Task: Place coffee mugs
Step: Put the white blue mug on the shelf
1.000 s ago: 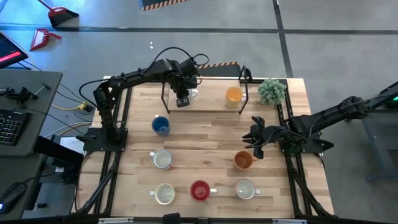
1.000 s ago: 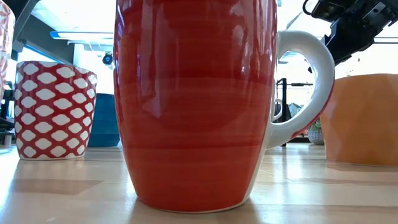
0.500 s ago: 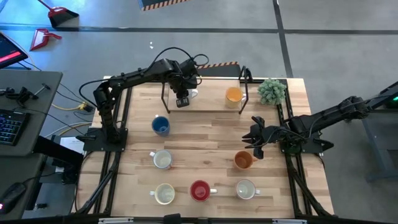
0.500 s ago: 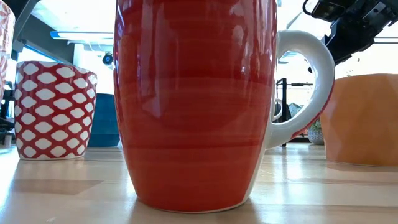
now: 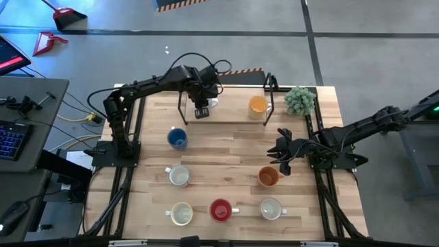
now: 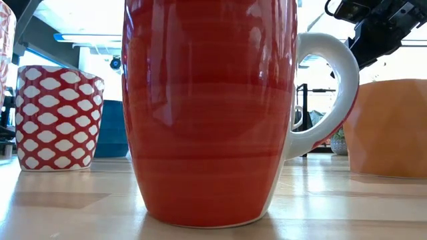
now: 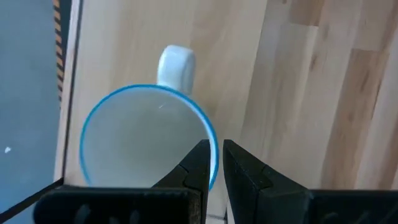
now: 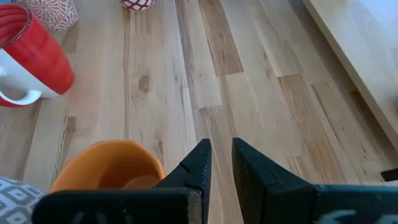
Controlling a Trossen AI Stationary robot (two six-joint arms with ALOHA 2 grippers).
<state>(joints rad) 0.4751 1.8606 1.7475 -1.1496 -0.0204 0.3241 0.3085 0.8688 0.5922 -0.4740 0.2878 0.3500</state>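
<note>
Eight mugs show in the high view. On the raised shelf [image 5: 226, 118] at the far edge of the worktop [image 5: 226, 144] stand a yellow-orange mug [image 5: 257, 105] toward the far right corner and a white mug with a blue rim [image 5: 211, 104] under the left arm — apparently the places the mugs are meant for. The rest wait on the open boards: a blue mug [image 5: 177, 139] toward the left edge, a cream mug [image 5: 179, 176] nearer the front, a darker orange mug [image 5: 268, 177] toward the right edge, and along the front edge another cream mug [image 5: 181, 214], the red mug [image 5: 220, 210] and a patterned white mug [image 5: 271, 208]. A potted plant [image 5: 300, 100] fills the far right corner.

The left hand [image 5: 201, 110] hangs over the shelf beside the white mug. Only its wrist view shows the fingers [image 7: 198, 167] nearly closed, one at the rim, the other outside the wall, with no clear grip — probably a mug just set down. The right hand [image 5: 285, 159] hovers just beside the darker orange mug; its wrist view shows the fingers [image 8: 199, 163] nearly closed on nothing, the orange rim [image 8: 102, 163] close below.

The low view is almost filled by the red mug's wall [image 6: 207, 113] and shows red-patterned, blue and orange mugs behind.
</note>
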